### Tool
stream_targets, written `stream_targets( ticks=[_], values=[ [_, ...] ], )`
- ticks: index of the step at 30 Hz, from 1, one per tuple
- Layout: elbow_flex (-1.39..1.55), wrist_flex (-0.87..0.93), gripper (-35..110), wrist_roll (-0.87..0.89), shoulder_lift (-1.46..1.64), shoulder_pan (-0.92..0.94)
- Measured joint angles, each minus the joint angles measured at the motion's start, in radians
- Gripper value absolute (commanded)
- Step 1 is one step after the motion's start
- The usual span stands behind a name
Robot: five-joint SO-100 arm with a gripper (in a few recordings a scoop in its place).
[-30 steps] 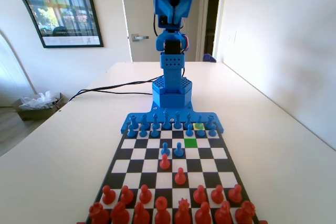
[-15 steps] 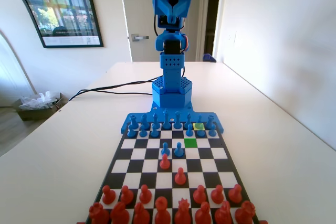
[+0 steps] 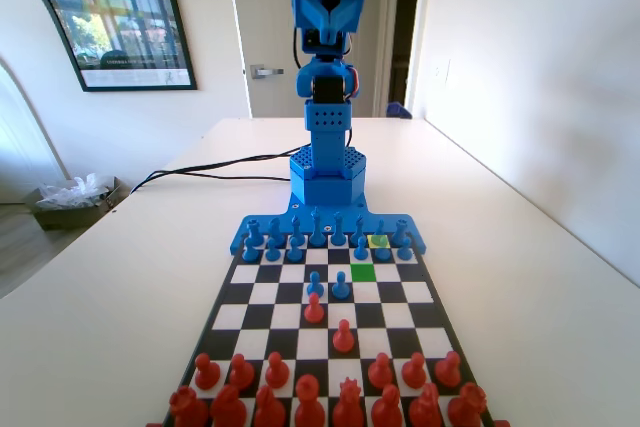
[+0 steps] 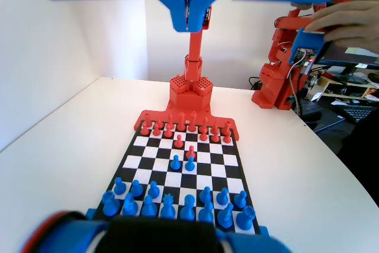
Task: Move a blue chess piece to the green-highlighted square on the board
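End effector (image 4: 189, 19) sits at top centre of the wrist view, raised well above the board (image 4: 118, 170); its jaws meet at the tips with nothing between them. In the fixed view, the green-highlighted square (image 3: 363, 272) lies right of centre, in the third row from the board's far edge, unoccupied. The nearest blue chess piece (image 3: 361, 248) stands on the square just beyond it, toward the arm. Board rests on a pale tabletop (image 3: 520, 277).

Black-and-white checkered board (image 3: 395, 292), black-edged, 1 bright green square (image 3: 363, 272); blue and red pieces.
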Motion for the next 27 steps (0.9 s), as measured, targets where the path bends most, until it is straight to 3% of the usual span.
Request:
stream_targets(
  ticks=[8, 27],
  values=[
    [-0.115, 0.054, 1, 0.094, -0.123, -0.017],
    [-0.221, 0.064, 1, 0.568, -0.459, -0.146]
  ],
)
